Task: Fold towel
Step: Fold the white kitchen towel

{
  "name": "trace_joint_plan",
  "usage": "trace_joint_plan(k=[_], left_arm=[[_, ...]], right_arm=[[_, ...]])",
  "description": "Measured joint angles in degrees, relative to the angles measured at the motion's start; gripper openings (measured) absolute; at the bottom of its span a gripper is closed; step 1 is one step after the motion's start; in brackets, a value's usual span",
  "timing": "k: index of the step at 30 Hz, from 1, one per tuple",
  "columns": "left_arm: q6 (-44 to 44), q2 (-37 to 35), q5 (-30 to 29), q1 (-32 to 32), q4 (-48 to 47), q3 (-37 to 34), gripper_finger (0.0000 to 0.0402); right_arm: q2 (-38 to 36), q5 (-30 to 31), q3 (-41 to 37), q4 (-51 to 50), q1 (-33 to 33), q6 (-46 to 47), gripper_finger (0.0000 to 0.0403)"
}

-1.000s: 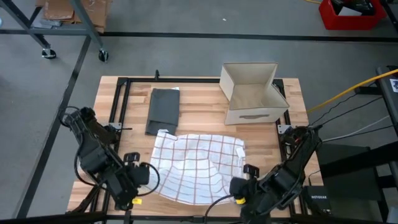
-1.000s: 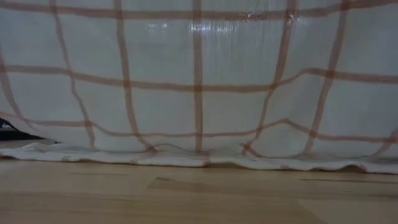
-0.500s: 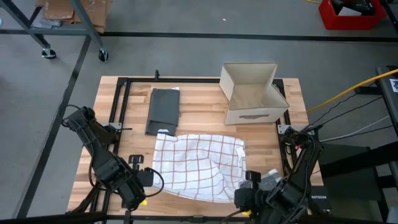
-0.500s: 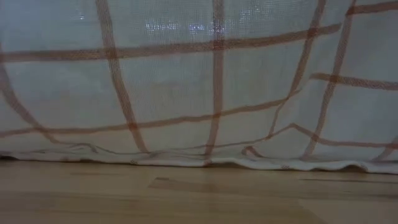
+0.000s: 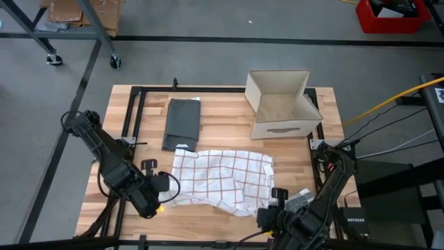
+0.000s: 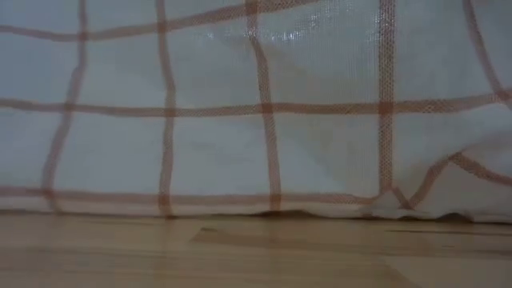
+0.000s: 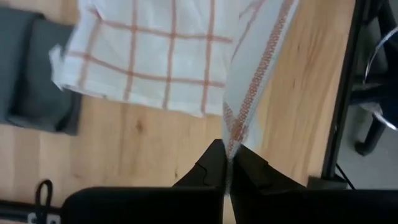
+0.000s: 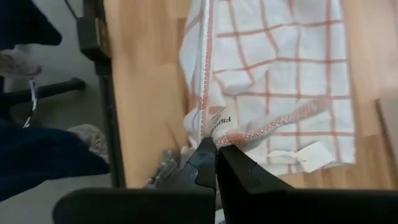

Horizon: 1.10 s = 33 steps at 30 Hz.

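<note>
A white towel (image 5: 222, 177) with orange checks lies mid-table. Its far part rests on the wood, and its near edge is held up between my two grippers. My left gripper (image 5: 166, 190) is shut on the near left corner. My right gripper (image 5: 266, 208) is shut on the near right corner. In the low view the towel (image 6: 256, 120) hangs like a curtain, its lower fold (image 6: 264, 210) on the table. My left gripper pinches the towel's orange-stitched hem (image 7: 231, 134) at the near left corner between its two fingers, coming steeply from above. The cloth runs away from the fingers toward the part lying on the table. My right gripper pinches the hemmed near right corner (image 8: 219, 138), beside the printed label, between its two fingers, also steeply from above. The corner is lifted, and the rest of the towel slopes down onto the table.
A folded dark grey cloth (image 5: 182, 123) lies at the far left of the towel. An open cardboard box (image 5: 281, 104) stands at the far right. A black frame (image 5: 135, 118) runs along the table's left and far sides.
Both grippers have sunk toward the table, still shut on the towel's near corners. The lifted near edge has come down with them, and the far part has stayed on the table.
</note>
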Motion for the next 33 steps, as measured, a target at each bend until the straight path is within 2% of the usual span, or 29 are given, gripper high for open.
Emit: trace_joint_plan(k=[4,10,15,22,27,33], left_arm=[[3.04,-1.60,-1.26,1.67,1.13,0.00,0.0000],[6.32,-2.05,-1.24,3.28,0.31,0.00,0.0000],[9.40,-2.05,-1.25,3.29,0.33,0.00,0.0000],[12.08,-2.05,-1.27,3.32,-1.19,0.00,0.0000],[12.21,-2.05,-1.58,3.29,-4.28,0.00,0.0000],[15.60,-2.05,-4.47,3.63,-7.61,0.00,0.0000]], right_arm=[[-0.35,1.26,0.00,-0.67,-0.91,-0.04,0.0005],[-3.63,-3.33,0.20,0.19,-3.63,-0.07,0.0005],[-6.84,-7.88,0.22,5.05,-6.20,-0.13,0.0005],[-7.79,-11.24,0.23,5.08,-14.03,-4.10,0.0005],[-7.69,-16.05,-2.55,-0.89,-18.43,-1.11,0.0005],[-9.28,-19.76,-7.83,-0.58,-17.88,-0.25,0.0005]])
